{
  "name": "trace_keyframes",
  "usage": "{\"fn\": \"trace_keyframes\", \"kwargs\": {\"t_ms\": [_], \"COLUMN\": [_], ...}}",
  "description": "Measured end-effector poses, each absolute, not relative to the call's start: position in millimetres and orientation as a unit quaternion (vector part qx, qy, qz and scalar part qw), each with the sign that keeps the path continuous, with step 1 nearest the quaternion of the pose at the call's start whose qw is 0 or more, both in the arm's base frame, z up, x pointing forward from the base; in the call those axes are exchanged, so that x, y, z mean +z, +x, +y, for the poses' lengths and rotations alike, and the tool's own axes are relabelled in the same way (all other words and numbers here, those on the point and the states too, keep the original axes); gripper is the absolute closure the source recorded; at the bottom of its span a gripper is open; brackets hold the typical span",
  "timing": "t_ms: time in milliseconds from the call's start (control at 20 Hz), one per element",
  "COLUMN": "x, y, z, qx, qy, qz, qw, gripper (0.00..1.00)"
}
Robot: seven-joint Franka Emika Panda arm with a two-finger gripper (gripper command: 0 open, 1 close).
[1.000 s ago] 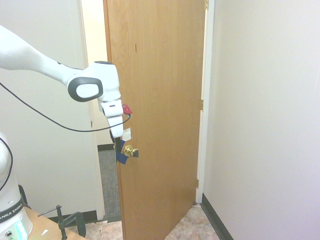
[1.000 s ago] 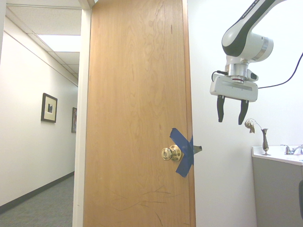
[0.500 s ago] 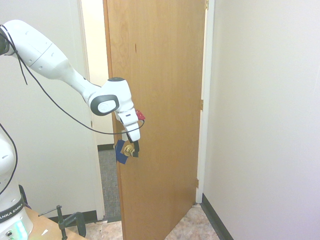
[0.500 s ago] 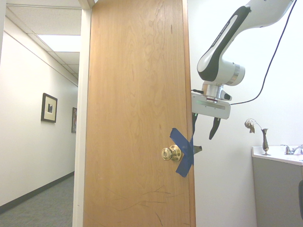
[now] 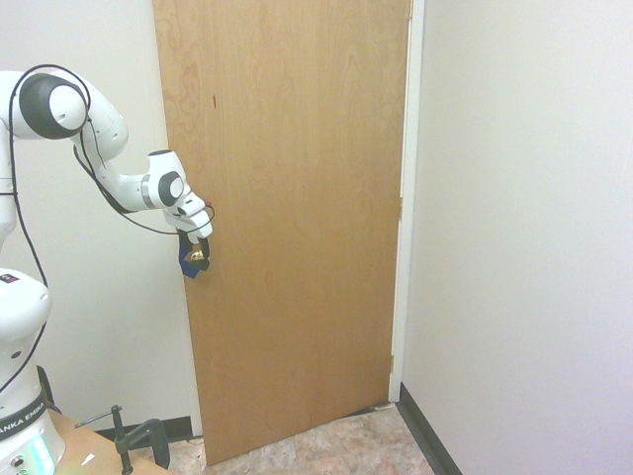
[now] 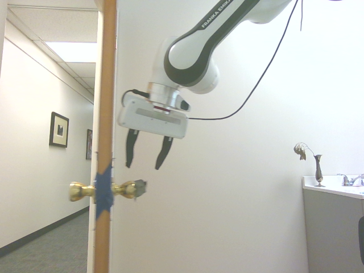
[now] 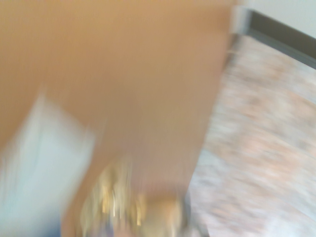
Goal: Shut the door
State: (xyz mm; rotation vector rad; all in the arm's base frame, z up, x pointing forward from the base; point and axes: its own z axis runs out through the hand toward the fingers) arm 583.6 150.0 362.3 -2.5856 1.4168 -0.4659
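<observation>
Second exterior view shows the door (image 6: pixel 105 114) edge-on with the gripper (image 6: pixel 147 157) jaws open above the knob (image 6: pixel 132 188), which the first exterior view largely hides.

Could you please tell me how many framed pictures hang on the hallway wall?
2: a larger picture nearer the camera, and a smaller picture just beyond it, partly cut off by the door. Others may be hidden.

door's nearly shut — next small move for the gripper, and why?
Probably keep pushing the inside knob toward the frame. The door is nearly closed, but the second exterior view shows its edge with hallway visible beside it. The open gripper sits just above the knob.
</observation>
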Motion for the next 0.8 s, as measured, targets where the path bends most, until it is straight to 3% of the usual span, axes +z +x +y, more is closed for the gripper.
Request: {"fn": "trace_keyframes", "kwargs": {"t_ms": [350, 800], "x": [385, 466], "y": [622, 499], "z": [146, 103], "qx": [-0.164, -0.109], "qy": [-0.869, -0.889], "qz": [0.460, 0.443], "qw": [0.073, 0.026], "gripper": [0.00, 0.00]}}
